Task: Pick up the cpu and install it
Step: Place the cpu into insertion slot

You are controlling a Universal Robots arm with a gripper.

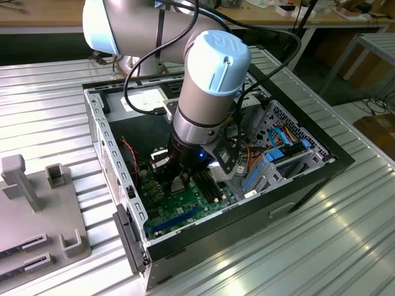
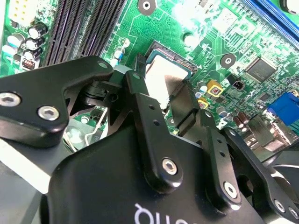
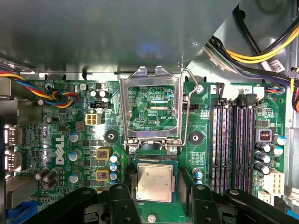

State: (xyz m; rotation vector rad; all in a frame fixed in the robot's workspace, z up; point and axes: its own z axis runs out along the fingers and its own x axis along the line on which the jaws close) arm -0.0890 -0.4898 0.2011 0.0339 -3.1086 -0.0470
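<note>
Install step, I judge: my pincer point(image 2: 161, 88) is low over the board point(image 3: 70, 140), straddling the cpu point(image 3: 154, 183), which lies within the socket point(image 3: 152, 160) under the raised latch frame point(image 3: 124, 107). I seem to be clamping it. Seating calls for a level, square fit.

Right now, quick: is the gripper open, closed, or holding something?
Gripper: low over the cpu; it looks closed on it.
</note>
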